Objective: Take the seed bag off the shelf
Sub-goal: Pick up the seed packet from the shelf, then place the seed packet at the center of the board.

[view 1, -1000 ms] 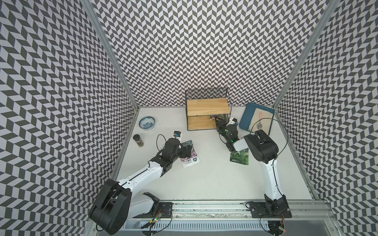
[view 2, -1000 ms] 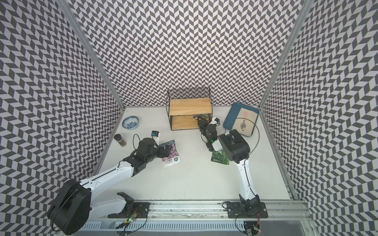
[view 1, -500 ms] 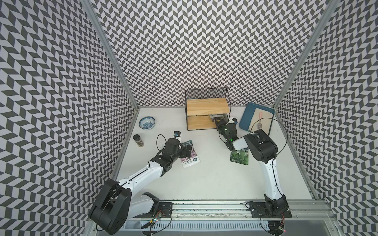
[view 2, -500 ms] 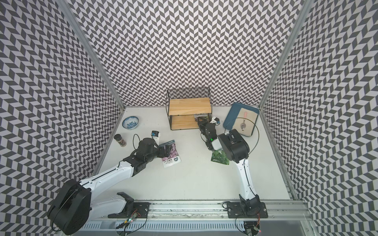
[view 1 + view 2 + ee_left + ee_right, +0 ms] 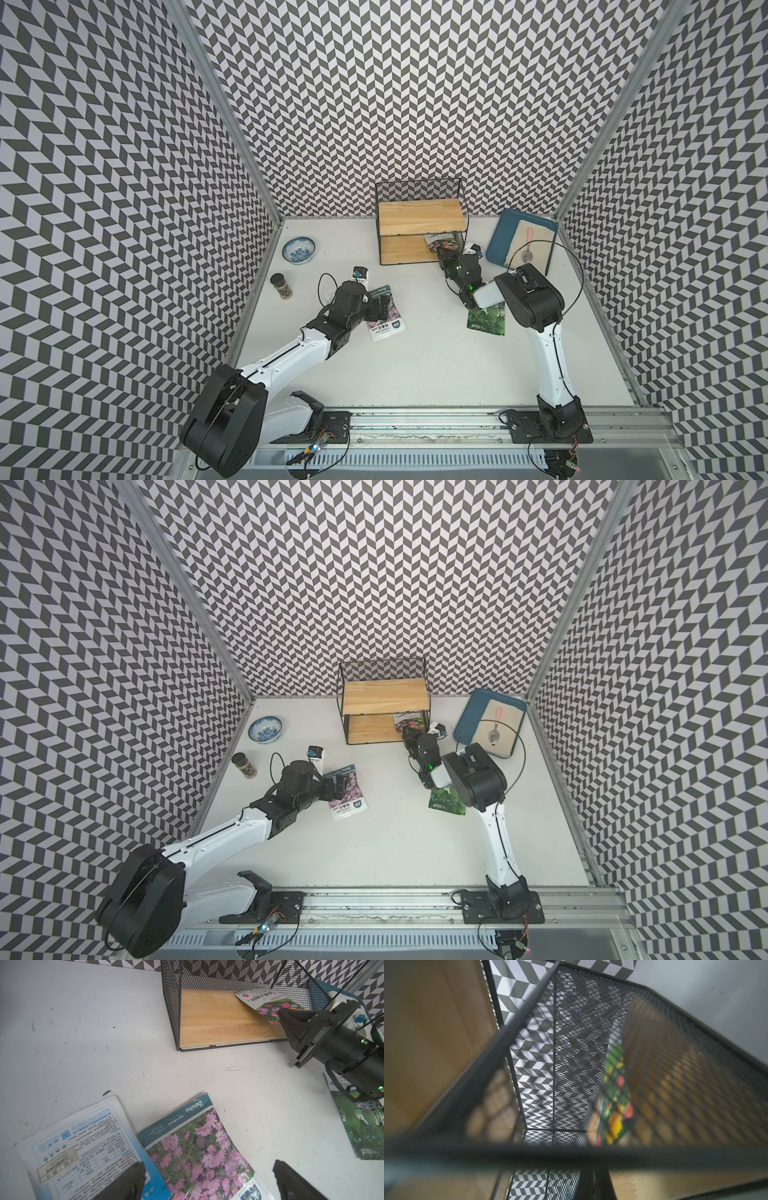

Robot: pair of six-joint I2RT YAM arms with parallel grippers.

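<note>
Pink-flowered packet (image 5: 197,1147) and a white printed packet (image 5: 83,1147) lie flat on the worktop (image 5: 415,365) under the left gripper (image 5: 207,1182), its jaws wide apart and empty. Further on, the right gripper (image 5: 284,1015) is pinched together on the near corner of the seed bag (image 5: 257,999), which rests on the lower board at the right end of the shelf (image 5: 419,216). I judge the draw should come straight out through the open front, low and level, so the bag clears the upper board and side mesh without dragging the light rack. Beyond, the blue tray (image 5: 500,245) holds a beige mat (image 5: 540,241) with a pink-handled spoon (image 5: 528,245); the patterned bowl (image 5: 307,254) looks empty; what the dark jar (image 5: 281,284) holds cannot be told.
</note>
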